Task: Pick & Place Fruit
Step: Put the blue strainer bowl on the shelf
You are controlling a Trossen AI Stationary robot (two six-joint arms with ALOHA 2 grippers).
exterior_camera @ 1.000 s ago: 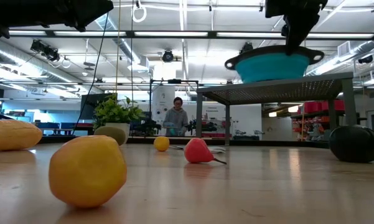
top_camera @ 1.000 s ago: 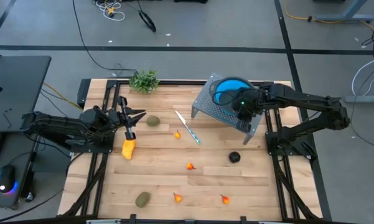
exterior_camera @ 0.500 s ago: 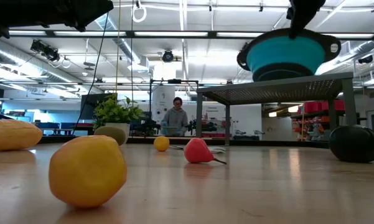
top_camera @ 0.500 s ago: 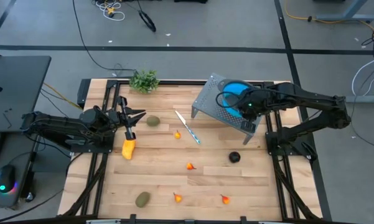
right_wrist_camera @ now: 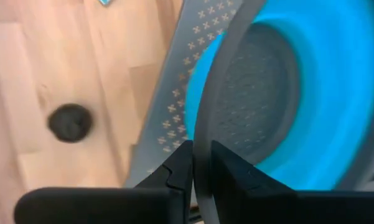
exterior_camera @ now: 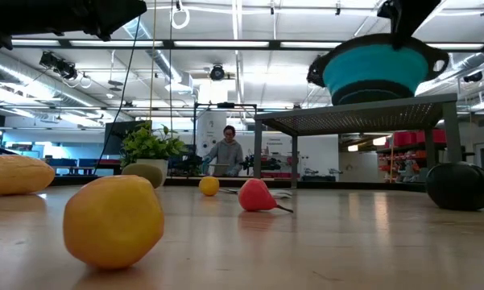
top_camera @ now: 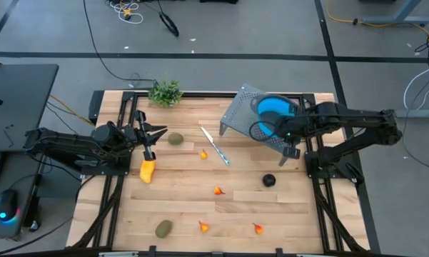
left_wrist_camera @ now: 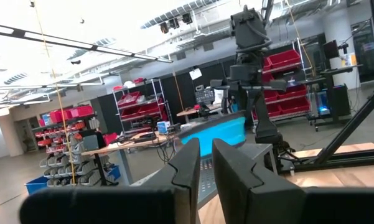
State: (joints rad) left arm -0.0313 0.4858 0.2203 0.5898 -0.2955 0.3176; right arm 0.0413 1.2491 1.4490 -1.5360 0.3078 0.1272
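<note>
My right gripper [right_wrist_camera: 200, 167] is shut on a blue colander bowl [top_camera: 275, 108] above the grey perforated stand [top_camera: 241, 114] at the far right. My left gripper [top_camera: 147, 137] hangs shut and holding nothing at the left, just beyond the yellow oblong fruit [top_camera: 148, 170]. Lying on the table are two olive-brown ovals [top_camera: 175, 139] [top_camera: 163, 228], a dark round fruit [top_camera: 269, 180] and several tiny orange-red pieces [top_camera: 218, 190]. My right gripper pinches the bowl's dark rim [right_wrist_camera: 202, 134], one finger inside the bowl and one outside. It comes from above, slanting down. The bowl hangs tilted below the fingers [exterior_camera: 376, 68], its underside close over the stand's top; whether they touch, I cannot tell.
A leafy green sprig [top_camera: 165, 93] sits at the far edge. A blue-handled knife [top_camera: 215, 146] lies mid-table beside the stand. Metal frame rails run along the table's left and right sides. A person stands in the room beyond the table [exterior_camera: 228, 153].
My right gripper has gone toward the table's right edge and a little up, taking the blue bowl with it. The bowl has shifted right over the stand and tipped further.
</note>
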